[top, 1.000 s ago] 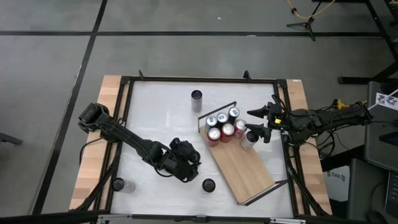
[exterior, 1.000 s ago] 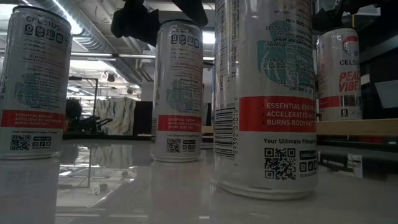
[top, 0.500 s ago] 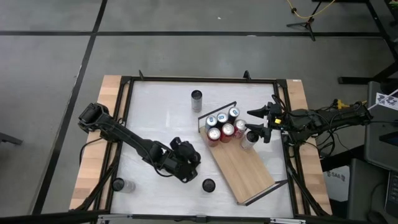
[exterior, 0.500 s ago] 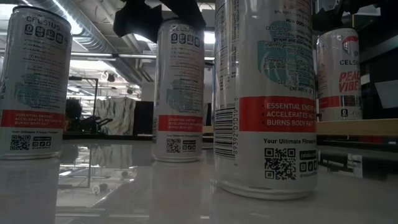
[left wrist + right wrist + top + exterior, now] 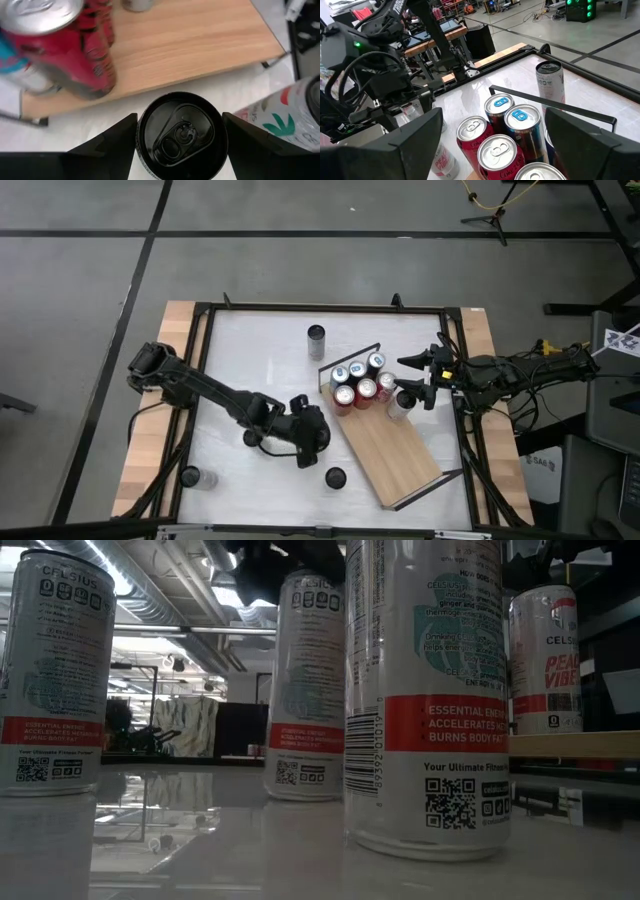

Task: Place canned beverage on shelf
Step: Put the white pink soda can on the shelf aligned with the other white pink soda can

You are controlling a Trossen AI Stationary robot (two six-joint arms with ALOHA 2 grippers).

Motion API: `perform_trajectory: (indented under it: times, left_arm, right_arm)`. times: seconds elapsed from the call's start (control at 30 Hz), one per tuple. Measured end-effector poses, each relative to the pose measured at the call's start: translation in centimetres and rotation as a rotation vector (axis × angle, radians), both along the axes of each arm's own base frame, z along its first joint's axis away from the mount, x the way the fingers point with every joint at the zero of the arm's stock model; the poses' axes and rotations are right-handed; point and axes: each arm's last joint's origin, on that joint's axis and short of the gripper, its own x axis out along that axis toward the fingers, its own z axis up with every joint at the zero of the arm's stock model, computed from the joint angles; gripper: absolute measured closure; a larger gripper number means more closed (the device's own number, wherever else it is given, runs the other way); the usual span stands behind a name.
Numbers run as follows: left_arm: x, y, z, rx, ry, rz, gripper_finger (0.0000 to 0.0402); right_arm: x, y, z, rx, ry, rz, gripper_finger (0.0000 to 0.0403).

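A black-topped can (image 5: 181, 134) is grasped by the left gripper (image 5: 307, 436) at centre frame; red cans (image 5: 353, 394) on the shelf (image 5: 392, 452) could be toppled.

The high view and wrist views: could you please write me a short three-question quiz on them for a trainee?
1. True or false: the can between the left pincer's fingers has a black top.
2. Where do the red cans stand? A: on the shelf. B: on the bare white tabletop. C: on the floor.
3. Fill in: the right pincer is ____ (open or shut).

Key: 1 true; 2 A; 3 open.
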Motion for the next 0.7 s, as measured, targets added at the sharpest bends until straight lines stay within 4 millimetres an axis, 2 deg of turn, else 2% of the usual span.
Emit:
perform_trajectory:
  times: [0.7]
  left_arm:
    - [1.6, 4.0, 0.0, 0.001, -0.053, -0.725, 0.0155]
  right_arm:
    - [0.0, 0.0, 0.0, 0.001, -0.001, 0.0, 0.0061]
